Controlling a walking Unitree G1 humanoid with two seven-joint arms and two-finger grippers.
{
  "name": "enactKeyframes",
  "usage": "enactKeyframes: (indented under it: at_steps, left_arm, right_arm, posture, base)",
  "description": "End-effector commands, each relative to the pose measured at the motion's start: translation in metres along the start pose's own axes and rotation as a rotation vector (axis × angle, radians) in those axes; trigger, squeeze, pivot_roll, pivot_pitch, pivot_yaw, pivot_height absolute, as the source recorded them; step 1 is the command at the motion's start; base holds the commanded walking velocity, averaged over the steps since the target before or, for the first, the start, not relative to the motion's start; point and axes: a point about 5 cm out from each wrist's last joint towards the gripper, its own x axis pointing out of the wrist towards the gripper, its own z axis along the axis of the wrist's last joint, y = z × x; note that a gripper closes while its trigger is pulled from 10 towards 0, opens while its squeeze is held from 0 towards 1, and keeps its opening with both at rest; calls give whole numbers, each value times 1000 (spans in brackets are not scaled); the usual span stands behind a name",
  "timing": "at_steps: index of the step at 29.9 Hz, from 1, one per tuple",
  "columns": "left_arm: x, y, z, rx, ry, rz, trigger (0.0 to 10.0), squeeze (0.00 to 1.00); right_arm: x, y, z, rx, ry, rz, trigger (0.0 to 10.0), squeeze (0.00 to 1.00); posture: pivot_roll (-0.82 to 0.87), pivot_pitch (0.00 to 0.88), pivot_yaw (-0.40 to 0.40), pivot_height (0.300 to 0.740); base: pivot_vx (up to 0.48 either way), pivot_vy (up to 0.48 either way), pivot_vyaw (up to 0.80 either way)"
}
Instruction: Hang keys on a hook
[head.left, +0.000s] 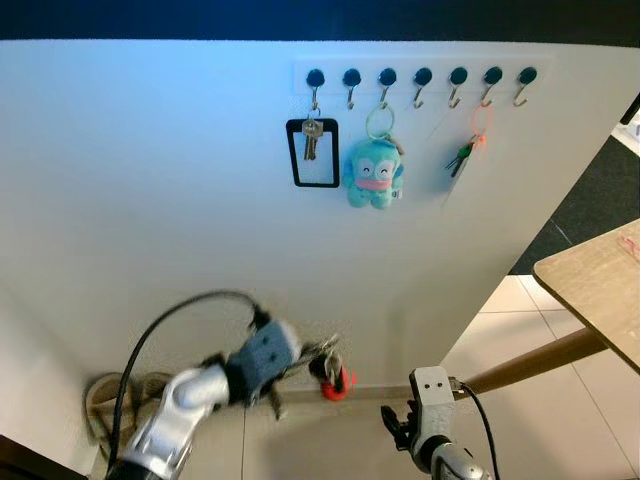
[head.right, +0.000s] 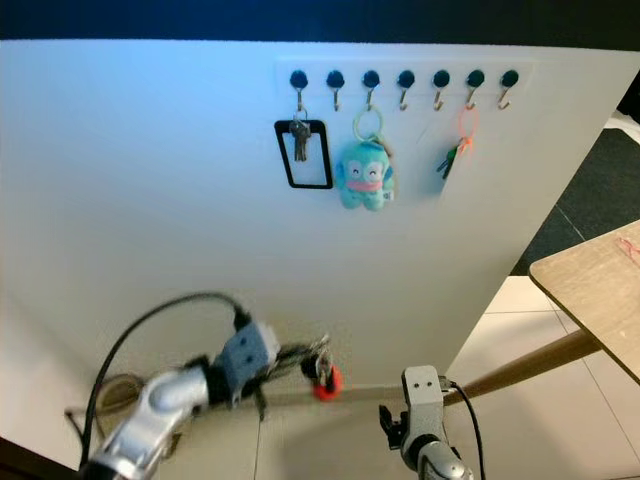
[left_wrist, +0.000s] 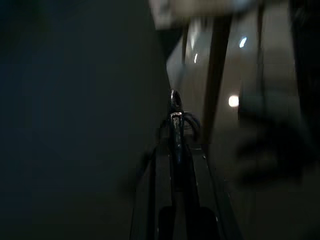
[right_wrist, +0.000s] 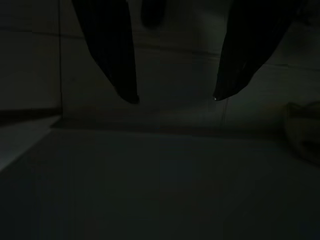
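Note:
A white rack of several hooks (head.left: 420, 76) is fixed high on the white wall. Its first hook holds a key in a black frame (head.left: 312, 150), the third a teal plush keyring (head.left: 374, 172), the sixth green keys on an orange loop (head.left: 468, 148). The second hook (head.left: 351, 90) and fourth hook (head.left: 421, 90) are bare. Far below the rack, near the wall's foot, my left gripper (head.left: 318, 358) is shut on a bunch of keys with a red tag (head.left: 335, 382); their metal ring (left_wrist: 175, 107) sticks out past the fingers. My right arm (head.left: 432, 420) hangs idle, its gripper (right_wrist: 172, 97) open over pale floor.
A wooden table (head.left: 600, 285) with a slanted leg juts in at the right. A coil of rope (head.left: 105, 405) lies by the wall at the lower left. Pale tiles (head.left: 530, 330) run along the wall's right end, beside dark flooring.

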Motion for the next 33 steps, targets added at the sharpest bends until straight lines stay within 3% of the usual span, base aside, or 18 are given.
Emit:
enactKeyframes:
  at_steps: [1,3,6,9,12,15,17,20,25,28,29,31,33]
  left_arm:
    - [2,-1,8,-22,-5,-54,10000,0]
    - [11,11,35,8,-67,-71,10000,0]
    - [11,11,35,8,-67,-71,10000,0]
    - [20,25,68,42,-103,-87,10000,0]
    - [23,27,74,44,-105,-91,10000,0]
    - [30,38,92,35,-82,-65,10000,0]
    - [30,38,92,35,-82,-65,10000,0]
    - [35,58,101,44,-43,50,10000,0]
    - [38,67,100,63,-3,102,10000,0]
    - [40,83,100,164,56,252,10000,0]
    - [40,83,100,164,56,252,10000,0]
    - [39,93,103,186,58,361,10000,0]
    - [39,93,103,186,58,361,10000,0]
  right_arm:
    - [-3,-2,-2,19,-12,-17,10000,0]
    - [-2,-3,5,33,-73,-24,10000,0]
    - [-2,-3,5,33,-73,-24,10000,0]
    - [-2,-2,29,42,-253,2,10000,0]
    - [-2,-1,36,38,-299,12,10000,0]
    - [-2,1,61,38,-437,20,10000,0]
    - [-2,1,61,38,-437,20,10000,0]
    - [-1,6,91,53,-572,31,10000,0]
    - [-1,10,109,59,-645,43,10000,0]
    - [-2,18,127,49,-715,82,10000,0]
    - [-2,18,127,49,-715,82,10000,0]
    - [-3,22,134,52,-738,96,10000,0]
    - [-3,22,134,52,-738,96,10000,0]
  posture:
    - [59,81,-8,740]
    - [61,76,-4,740]
    - [61,76,-4,740]
    - [62,72,-4,740]
    - [63,70,-6,740]
    - [62,68,-3,740]
    - [62,68,-3,740]
    - [58,66,1,740]
    - [57,67,0,740]
    - [56,73,0,740]
    - [56,73,0,740]
    - [56,79,-2,740]
    - [56,79,-2,740]
  base:
    - [0,0,0]
    - [0,0,0]
    - [0,0,0]
    - [0,0,0]
    - [0,0,0]
    - [0,0,0]
    - [0,0,0]
    - [0,0,0]
    - [0,0,0]
    - [0,0,0]
    - [0,0,0]
    - [0,0,0]
    - [0,0,0]
